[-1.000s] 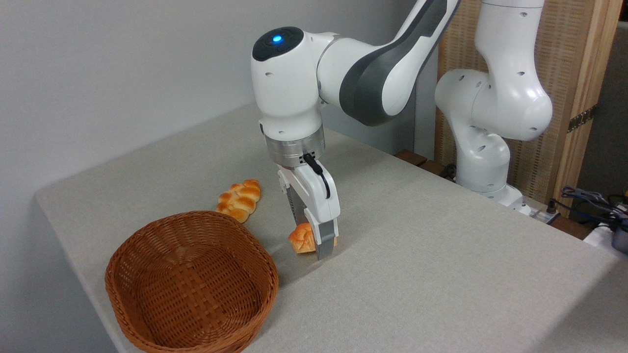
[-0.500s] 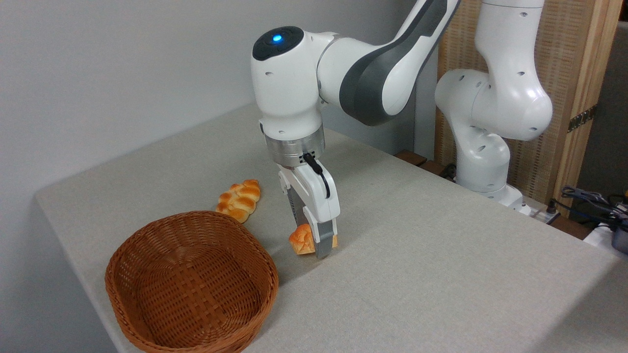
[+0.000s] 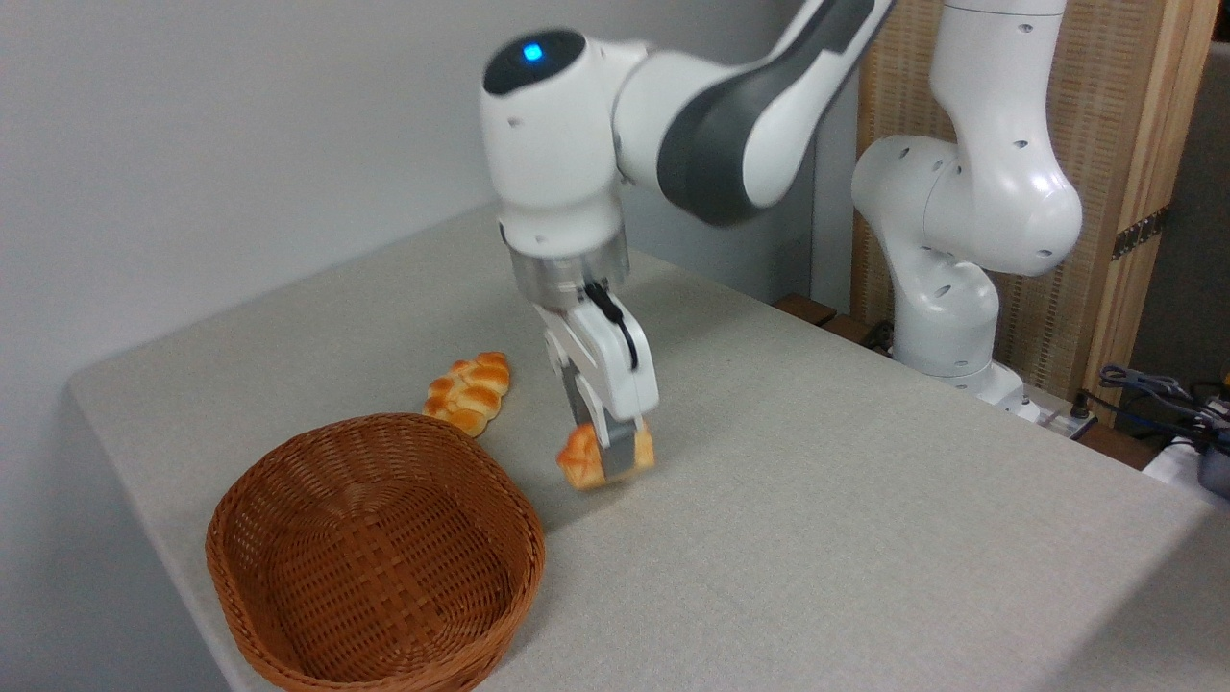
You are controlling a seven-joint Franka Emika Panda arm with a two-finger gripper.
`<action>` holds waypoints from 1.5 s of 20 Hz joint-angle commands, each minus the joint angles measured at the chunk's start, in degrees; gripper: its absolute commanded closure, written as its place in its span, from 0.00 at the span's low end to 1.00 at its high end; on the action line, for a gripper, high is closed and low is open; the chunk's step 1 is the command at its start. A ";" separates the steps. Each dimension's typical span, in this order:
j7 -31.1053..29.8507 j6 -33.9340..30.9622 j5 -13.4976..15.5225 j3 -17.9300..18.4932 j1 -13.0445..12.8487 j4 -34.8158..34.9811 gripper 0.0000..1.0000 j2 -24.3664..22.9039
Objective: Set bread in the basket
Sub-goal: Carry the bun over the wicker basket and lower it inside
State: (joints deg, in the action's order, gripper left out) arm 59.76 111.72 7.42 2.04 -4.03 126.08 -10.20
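1. The pincer point(image 3: 608, 459) is clenched on the bread point(image 3: 582, 459), with the near finger crossing the bun's front and orange crust showing on both sides of it.

2. What has just changed: a second ago the bun sat at the tabletop point(image 3: 865, 538) with the fingertips down around it; now it hangs clear of the surface, a little higher and slightly to the left, near the centre of the frame. The arm is blurred, which points to motion.

3. The basket point(image 3: 288, 519) sits in the lower left of the frame, exactly where it was, with nothing inside it. The bun is near its right rim but not over it.

4. The braided loaf point(image 3: 469, 392) lies untouched beyond the basket's far rim, left of centre.

5. Judgement: the pick has succeeded and the carry is beginning. The remaining work is to travel left and toward the lower edge of the frame until the bun is above the basket's hollow, then release. The grip looks off-centre, so the bun might rotate.
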 commanded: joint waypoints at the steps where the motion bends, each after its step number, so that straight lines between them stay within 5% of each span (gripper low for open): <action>1: 0.80 -7.04 8.11 0.51 -0.02 -12.15 0.63 3.69; 5: -1.56 -5.90 15.33 0.69 0.69 -21.81 0.63 11.23; 11: -4.03 6.12 15.08 1.04 2.44 -27.20 0.58 21.88; 14: -3.77 12.46 14.99 0.16 4.89 -26.94 0.28 23.30; 15: -3.86 12.64 14.99 -0.62 5.43 -26.94 0.10 23.30; 17: -3.77 12.56 13.16 -0.89 5.43 -26.76 0.00 23.30; 30: -3.95 10.28 9.98 -1.07 5.43 -25.88 0.00 22.51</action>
State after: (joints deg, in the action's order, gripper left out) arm 56.16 123.77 18.18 1.39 0.94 99.87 13.52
